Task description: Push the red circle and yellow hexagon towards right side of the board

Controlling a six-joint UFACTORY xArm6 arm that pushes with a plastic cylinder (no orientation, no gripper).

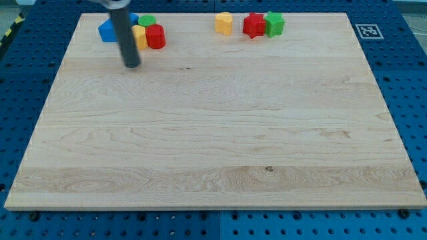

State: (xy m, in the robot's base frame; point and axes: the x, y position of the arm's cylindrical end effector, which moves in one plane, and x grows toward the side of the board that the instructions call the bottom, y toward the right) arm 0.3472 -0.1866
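Blue block [107, 31] top-left, my tip [132, 65] just below-left of yellow hexagon [139, 36], red circle [155, 37] and green block [147, 21], staged to shove them rightward; the tool is a plain rod, nothing gripped; yellow block [224, 23], red star [253, 25], green block [274, 24] at desk [213, 133] top-centre

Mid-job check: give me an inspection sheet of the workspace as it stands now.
Surface: wooden board on a blue perforated table.
Job's things: red circle and yellow hexagon, touching, at the view's top left.
Clutter: blue block and green block in the same cluster; yellow block, red star, green star along the top edge.
Gripper: none; my tip is just below the cluster, left of the hexagon.
Cables: nothing seen.
Surroundings: square marker at top right.
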